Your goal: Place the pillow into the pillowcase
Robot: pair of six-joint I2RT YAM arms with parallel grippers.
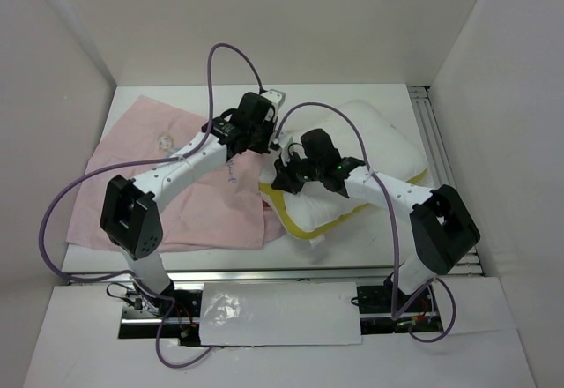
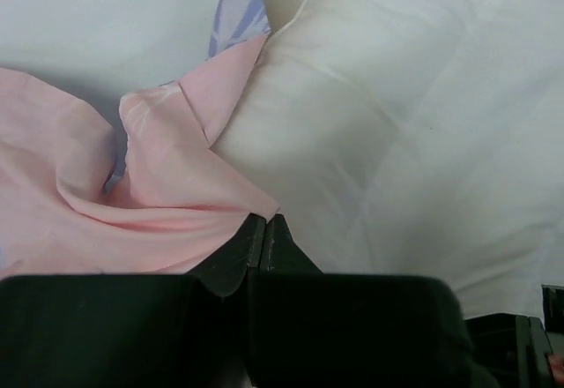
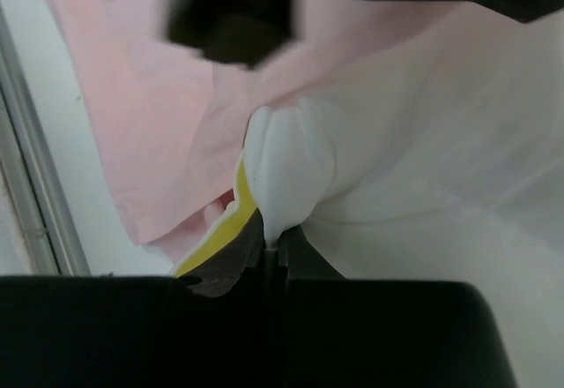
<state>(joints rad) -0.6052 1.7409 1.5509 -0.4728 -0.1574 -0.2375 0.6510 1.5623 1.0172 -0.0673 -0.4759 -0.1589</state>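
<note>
**Both pincers clamped where pillow meets pillowcase**

The left pincer (image 2: 264,227) is pressed together on a fold of the pink pillowcase (image 1: 189,207), just where the fabric meets the white pillow (image 1: 383,137). The right pincer (image 3: 269,240) is clamped on a bunched bit of the pillow beside its yellow piping (image 3: 220,234). The pillowcase lies spread over the left of the counter (image 1: 335,93). The pillow lies on the right, touching it.

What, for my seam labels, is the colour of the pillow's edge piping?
Yellow piping; right wrist view shows it best.
</note>
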